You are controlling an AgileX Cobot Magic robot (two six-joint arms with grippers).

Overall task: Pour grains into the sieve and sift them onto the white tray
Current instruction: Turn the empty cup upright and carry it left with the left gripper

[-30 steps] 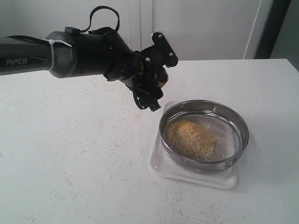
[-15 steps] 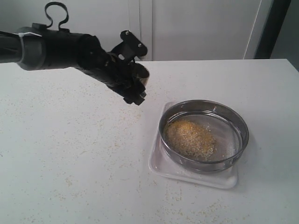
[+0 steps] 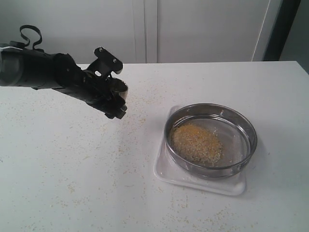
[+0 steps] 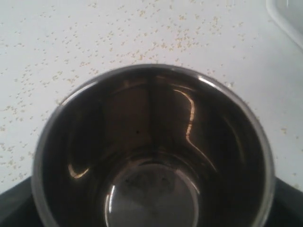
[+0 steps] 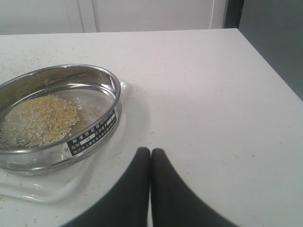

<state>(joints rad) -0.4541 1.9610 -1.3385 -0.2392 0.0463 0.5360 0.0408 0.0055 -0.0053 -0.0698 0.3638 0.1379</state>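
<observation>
We see the left arm point(image 3: 38, 73) as a fat matte-black tube, a black cable point(image 3: 30, 35) looping off its top, and a small black plate point(image 3: 108, 60) with two shiny screws. The right gripper point(image 5: 150, 153) has two smooth dark tapering fingers point(image 5: 137, 189).

Grains point(image 3: 197, 143) in sieve point(image 3: 211, 139) on white tray point(image 3: 200, 182), steel cup point(image 3: 117, 90) left.

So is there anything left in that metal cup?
No, the metal cup is empty; its dark shiny bottom is bare.
</observation>
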